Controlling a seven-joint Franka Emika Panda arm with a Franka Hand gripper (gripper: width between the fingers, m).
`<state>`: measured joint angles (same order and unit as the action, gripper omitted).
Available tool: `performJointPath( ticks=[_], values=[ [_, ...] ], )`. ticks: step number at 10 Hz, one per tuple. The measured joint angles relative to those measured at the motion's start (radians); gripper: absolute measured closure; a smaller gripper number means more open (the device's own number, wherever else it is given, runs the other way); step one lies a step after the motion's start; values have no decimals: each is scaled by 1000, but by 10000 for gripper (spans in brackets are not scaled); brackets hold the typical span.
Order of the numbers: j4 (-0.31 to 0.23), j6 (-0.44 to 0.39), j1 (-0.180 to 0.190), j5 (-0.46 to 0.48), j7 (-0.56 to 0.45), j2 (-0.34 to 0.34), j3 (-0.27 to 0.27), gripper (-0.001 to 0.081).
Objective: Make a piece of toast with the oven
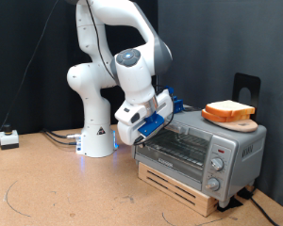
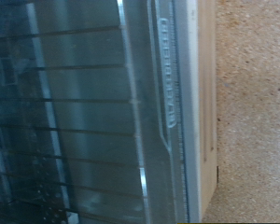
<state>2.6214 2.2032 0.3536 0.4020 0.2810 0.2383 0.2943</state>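
Wrist view is showing the oven's (image 2: 93, 112) glass door close up, wire rack bars behind it, a pale wooden edge and speckled worktop (image 2: 257, 112) beside it. Exterior view is showing the end effector (image 1: 146, 127) hovering at the silver oven's (image 1: 203, 151) upper front corner; whether it is clenched, I cannot tell. Toast (image 1: 226, 109) is lying on a wooden board (image 1: 238, 121) atop the oven, apart from the end effector.
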Motion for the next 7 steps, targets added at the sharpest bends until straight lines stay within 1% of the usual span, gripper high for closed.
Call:
performJointPath(
  ticks=[2, 3, 5, 6, 7],
  values=[
    [6, 0, 1, 1, 21, 23, -18, -4],
    [5, -19, 1, 4, 21, 40, -19, -4],
    [5, -97, -1, 1, 22, 100, -22, -4],
    [6, -132, -8, -23, 37, 130, -22, -4],
    [9, -147, -22, -70, 68, 157, -24, -4]
  ],
)
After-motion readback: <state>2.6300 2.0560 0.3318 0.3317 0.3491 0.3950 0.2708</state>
